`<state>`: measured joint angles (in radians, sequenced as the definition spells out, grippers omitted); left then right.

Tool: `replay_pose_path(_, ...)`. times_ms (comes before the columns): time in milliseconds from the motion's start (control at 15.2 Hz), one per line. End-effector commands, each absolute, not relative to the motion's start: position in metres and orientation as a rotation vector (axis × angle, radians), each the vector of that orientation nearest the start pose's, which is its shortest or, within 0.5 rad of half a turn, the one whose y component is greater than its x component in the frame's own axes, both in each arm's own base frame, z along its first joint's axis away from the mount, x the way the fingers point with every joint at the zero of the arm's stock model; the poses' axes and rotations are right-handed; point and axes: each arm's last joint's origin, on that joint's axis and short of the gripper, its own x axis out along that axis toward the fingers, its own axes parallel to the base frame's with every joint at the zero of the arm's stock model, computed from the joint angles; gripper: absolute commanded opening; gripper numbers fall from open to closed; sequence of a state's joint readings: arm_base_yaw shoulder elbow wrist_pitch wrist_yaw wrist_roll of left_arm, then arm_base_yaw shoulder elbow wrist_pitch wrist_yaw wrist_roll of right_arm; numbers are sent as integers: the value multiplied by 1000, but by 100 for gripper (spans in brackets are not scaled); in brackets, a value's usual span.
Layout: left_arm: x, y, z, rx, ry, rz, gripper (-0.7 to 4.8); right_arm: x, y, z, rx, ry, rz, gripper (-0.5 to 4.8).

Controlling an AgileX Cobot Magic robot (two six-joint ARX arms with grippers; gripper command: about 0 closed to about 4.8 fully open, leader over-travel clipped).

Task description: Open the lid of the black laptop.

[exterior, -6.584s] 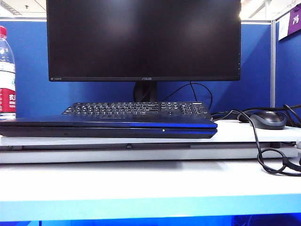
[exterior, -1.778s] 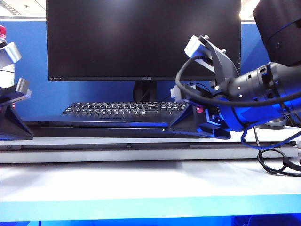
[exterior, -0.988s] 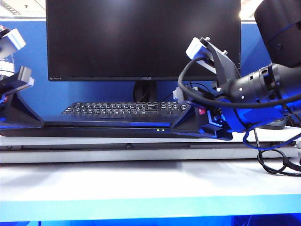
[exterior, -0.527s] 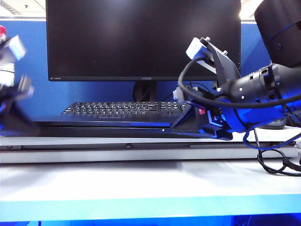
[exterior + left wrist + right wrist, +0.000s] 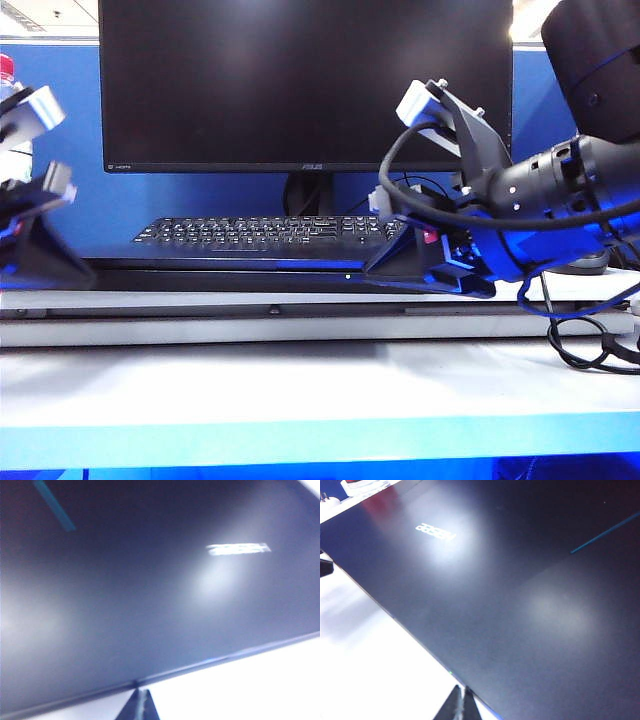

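The black laptop (image 5: 230, 277) lies flat on the white desk with its lid (image 5: 240, 263) down. In the left wrist view the lid (image 5: 150, 590) fills the frame and shows a pale logo. My left gripper (image 5: 139, 702) is shut, its tip at the lid's front edge. In the exterior view the left gripper (image 5: 80, 275) sits at the laptop's left front corner. My right gripper (image 5: 460, 700) is shut too, its tip against the front edge next to a green LED. Seen from outside, the right gripper (image 5: 372, 268) is at the right front part of the laptop. The right wrist view shows the lid (image 5: 510, 595) closed.
Behind the laptop stand a black keyboard (image 5: 280, 232) and a large ASUS monitor (image 5: 305, 80). A water bottle (image 5: 8, 80) stands at the far left, partly behind the left arm. Black cables (image 5: 590, 350) loop on the desk at the right.
Both arms came in since the earliest frame. Over the last second the left gripper shifted left, then back right by the laptop's left corner. The right gripper held still. The lid stays down.
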<state>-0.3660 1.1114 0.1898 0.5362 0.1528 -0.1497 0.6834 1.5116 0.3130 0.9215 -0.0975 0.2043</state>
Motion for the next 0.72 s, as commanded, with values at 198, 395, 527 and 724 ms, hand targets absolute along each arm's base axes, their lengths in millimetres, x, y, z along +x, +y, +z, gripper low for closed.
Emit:
replay_pose_path(198,176,-73,150,-109,394,-516,-5,188,155,138,116,320,732,-4)
replay_pose_path(395,176,-73,151,-109,374,-512,-5,188,155,138,116,320,732,-4)
replay_pose_path(527,177,-72,152,-106,363,-489,-5,188,155,138,116,320,732,-4)
replay_pose_path(724,177,-72,152,-98,361,-485,-5,188,155,137,115,323,731,-4)
